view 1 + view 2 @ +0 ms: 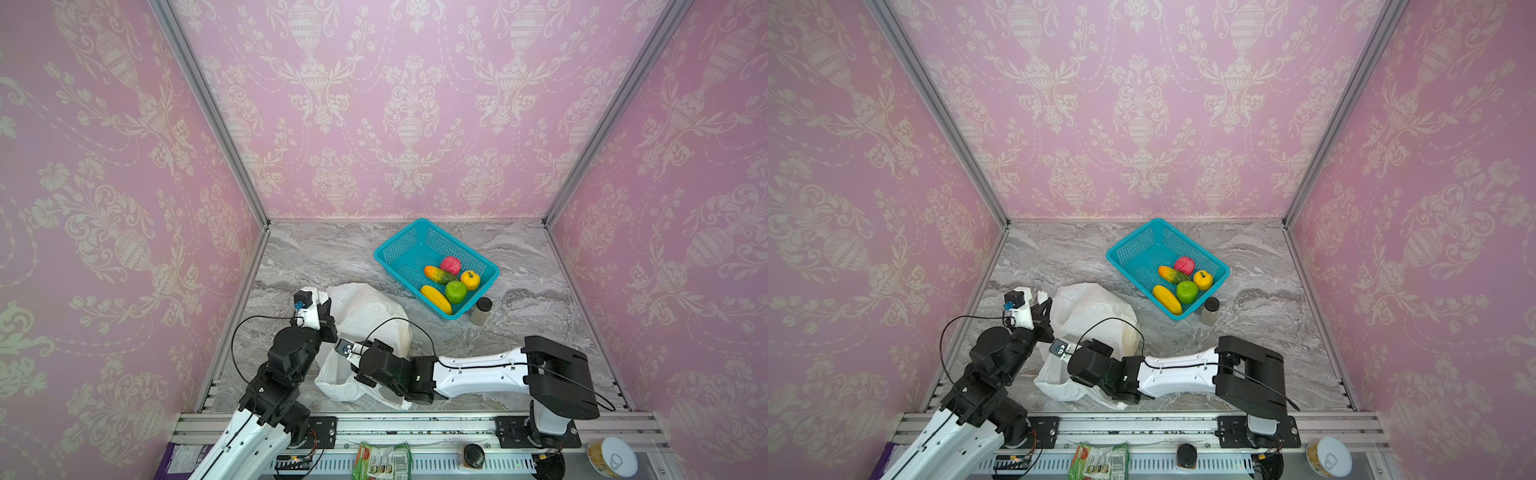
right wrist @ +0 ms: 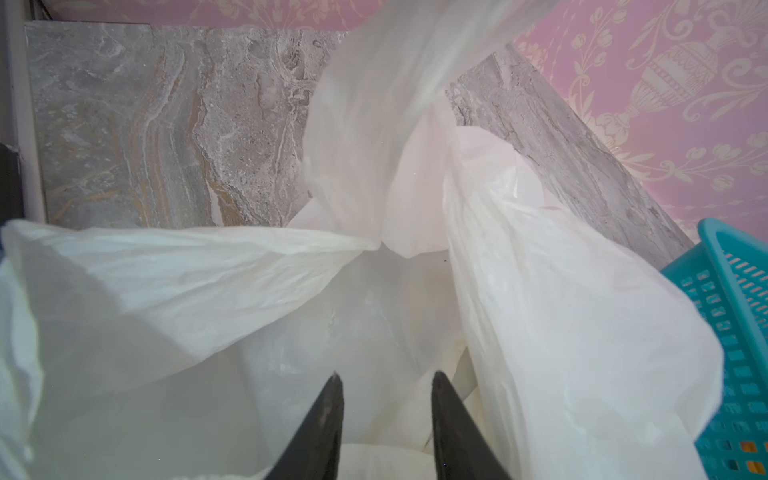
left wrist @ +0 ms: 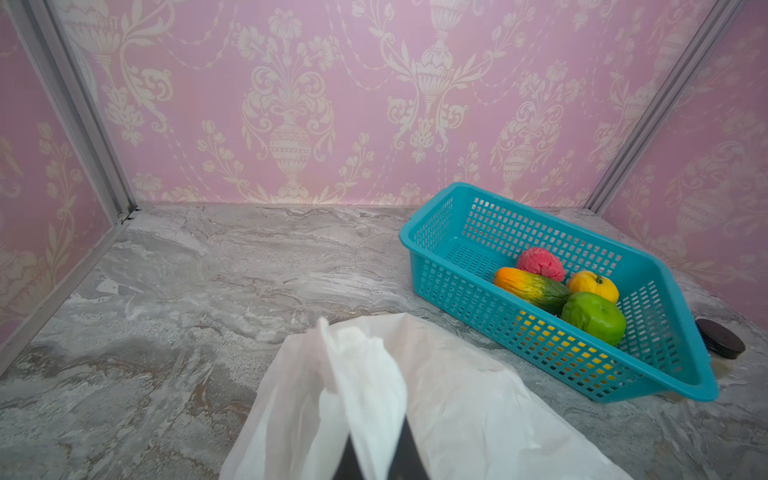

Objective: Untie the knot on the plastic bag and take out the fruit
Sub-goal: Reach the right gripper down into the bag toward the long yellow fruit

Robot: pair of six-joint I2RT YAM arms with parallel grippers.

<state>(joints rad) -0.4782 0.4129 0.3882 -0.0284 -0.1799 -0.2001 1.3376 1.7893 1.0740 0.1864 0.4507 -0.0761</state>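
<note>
Left jaws clamped the raised rim of the bag [image 1: 365, 307]; right jaws, part open, hold unclear, pointed into its mouth. Fruit [image 1: 456, 291] lay in the basket [image 1: 399, 237] beyond; no knot showed.

The plastic bag [image 1: 365, 307] is thin white film, crinkled and half see-through, with a soft sheen. The basket [image 1: 400, 247] is smooth teal plastic mesh. The fruit [image 1: 456, 291] in it look glossy, except the pink one [image 3: 540, 264], whose skin is rough and matt. The table [image 1: 316, 257] has a smooth, matt, grey marble-like top. The walls [image 1: 415, 124] carry matt patterned paper, and the corner posts [image 1: 209, 104] are brushed metal.
</note>
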